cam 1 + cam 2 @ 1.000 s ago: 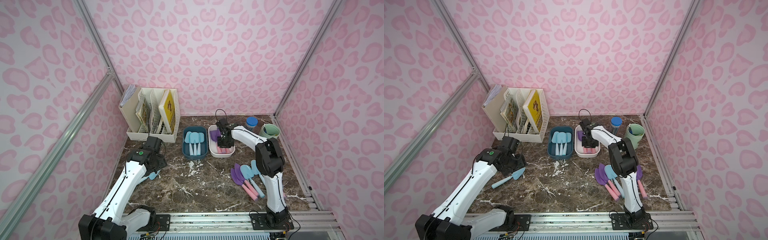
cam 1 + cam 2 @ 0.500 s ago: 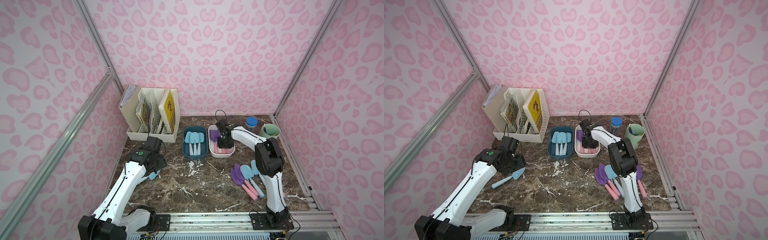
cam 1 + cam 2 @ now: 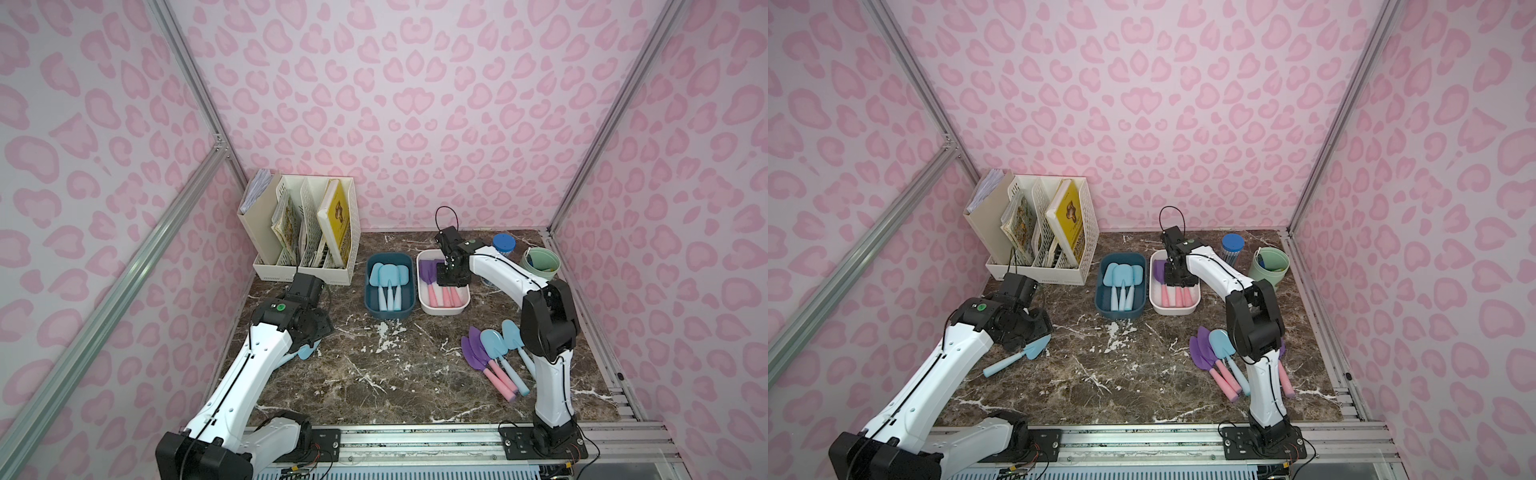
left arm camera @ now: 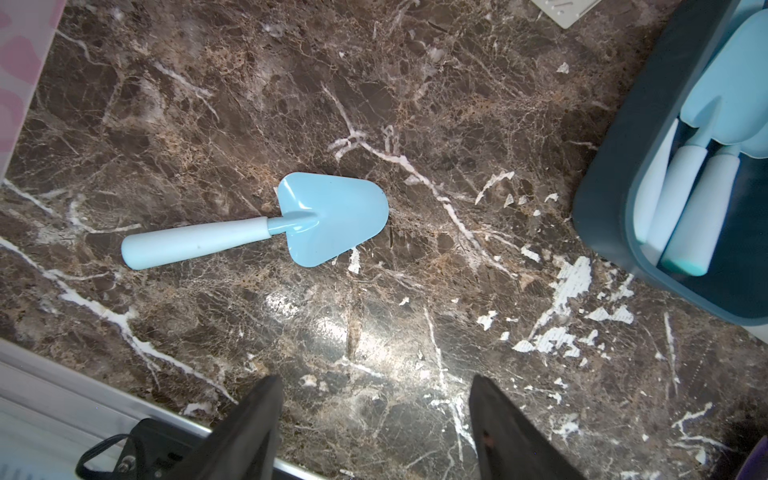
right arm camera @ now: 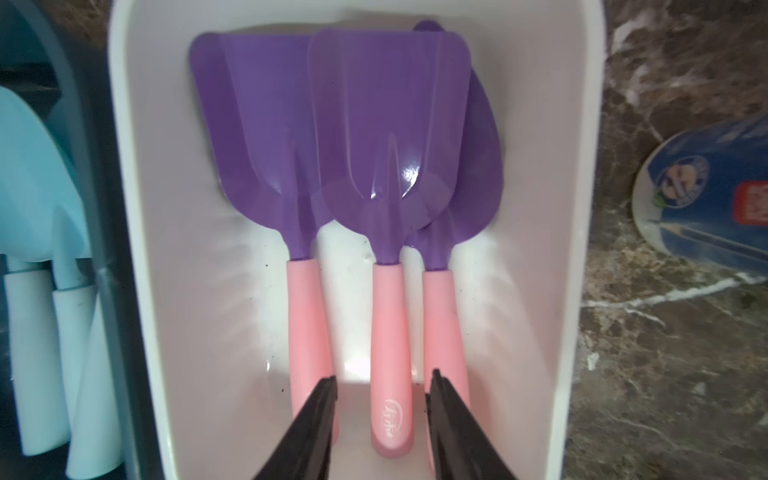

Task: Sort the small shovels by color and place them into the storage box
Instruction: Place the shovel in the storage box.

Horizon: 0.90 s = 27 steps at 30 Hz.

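Light blue shovel [image 3: 1019, 356] on worktop [image 3: 1121, 374] at 8 o'clock, handle toward 8, blade toward 2, just 6 o'clock of nearer left gripper [image 4: 374, 382], jaws apart, empty; right gripper [image 5: 380, 378], jaws slightly parted, astride handle of purple shovel [image 5: 388, 166] in white box [image 5: 137, 249].

The left fingers [image 4: 249, 424] gape wide, pointing down; the right arm [image 3: 498, 270] reaches forward, right fingers [image 5: 316, 415] slightly parted

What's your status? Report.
Left fingers open near loose blue shovel. Right fingers open astride a pink handle in white box. Nothing blocking.
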Each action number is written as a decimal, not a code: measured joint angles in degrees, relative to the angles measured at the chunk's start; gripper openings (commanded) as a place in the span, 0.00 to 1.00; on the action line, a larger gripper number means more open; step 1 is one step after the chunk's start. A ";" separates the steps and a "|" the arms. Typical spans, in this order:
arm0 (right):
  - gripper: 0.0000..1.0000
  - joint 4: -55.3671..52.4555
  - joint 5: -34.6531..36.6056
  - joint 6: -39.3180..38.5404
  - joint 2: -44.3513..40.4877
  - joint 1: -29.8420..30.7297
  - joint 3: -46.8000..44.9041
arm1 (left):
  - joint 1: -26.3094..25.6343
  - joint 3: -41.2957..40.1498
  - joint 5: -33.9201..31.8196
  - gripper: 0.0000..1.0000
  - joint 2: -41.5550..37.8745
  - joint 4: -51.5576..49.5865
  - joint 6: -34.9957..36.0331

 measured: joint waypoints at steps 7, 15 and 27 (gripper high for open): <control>0.43 -0.20 1.29 0.96 -9.03 0.44 -3.74 | 0.00 0.28 -0.70 0.75 0.74 -2.60 1.16; 0.43 -0.24 2.36 2.54 -21.14 0.76 -13.20 | 0.04 0.44 -4.11 0.77 3.72 -5.11 1.53; 0.44 0.42 2.43 4.04 -32.68 0.87 -22.01 | 6.38 -4.39 -2.91 0.81 10.29 -2.91 3.04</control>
